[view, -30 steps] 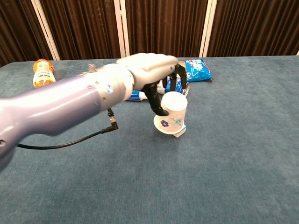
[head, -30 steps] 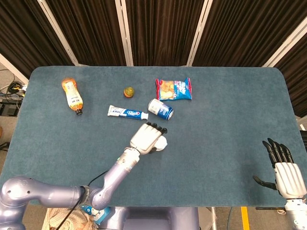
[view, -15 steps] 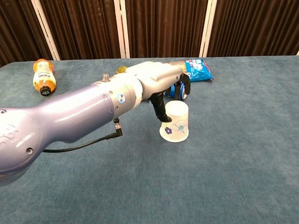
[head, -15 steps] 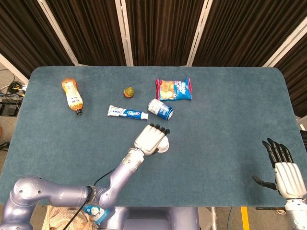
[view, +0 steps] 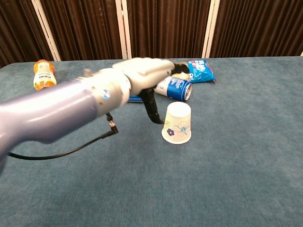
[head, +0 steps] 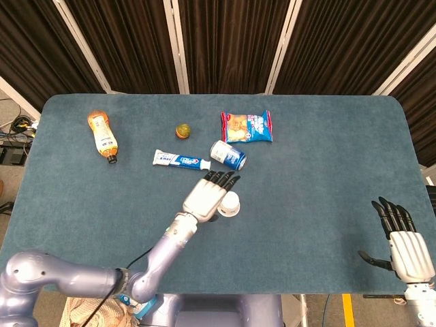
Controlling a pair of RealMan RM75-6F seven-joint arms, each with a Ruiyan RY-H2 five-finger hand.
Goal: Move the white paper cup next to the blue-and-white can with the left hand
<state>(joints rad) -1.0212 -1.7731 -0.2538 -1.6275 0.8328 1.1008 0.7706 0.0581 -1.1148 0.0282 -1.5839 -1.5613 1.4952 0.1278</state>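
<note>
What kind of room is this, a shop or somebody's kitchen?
Neither, it seems: probably a robot test room. Dark curtains surround a blue-covered table, where a robot's left hand works among groceries like a paper cup.
</note>
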